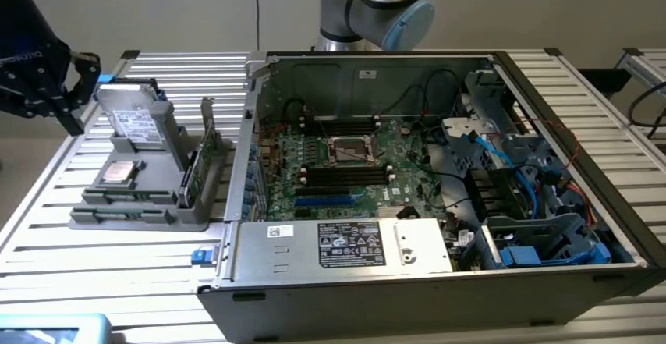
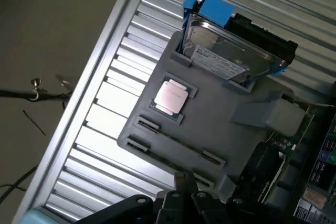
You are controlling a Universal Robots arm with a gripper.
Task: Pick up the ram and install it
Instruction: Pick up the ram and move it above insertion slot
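The ram [image 1: 189, 179] is a thin dark-green stick standing on edge at the front of the grey parts holder [image 1: 136, 203], beside another such stick. My gripper [image 1: 69, 116] hangs high at the exterior view's left, behind and left of the holder, apart from the ram. In the wrist view its fingers [image 2: 185, 184] press together with nothing between them, above the holder's [image 2: 210, 129] slotted end. The open computer case [image 1: 437, 281] lies to the holder's right, with the motherboard's long black slots [image 1: 344, 176] exposed.
The holder also carries a hard drive [image 1: 136, 118] [image 2: 226, 56] and a silver processor [image 1: 117, 172] [image 2: 170, 97]. Cables and a blue drive cage [image 1: 541, 250] crowd the case's right side. The slatted metal table [image 1: 93, 270] ends near the gripper, with floor beyond [image 2: 47, 35].
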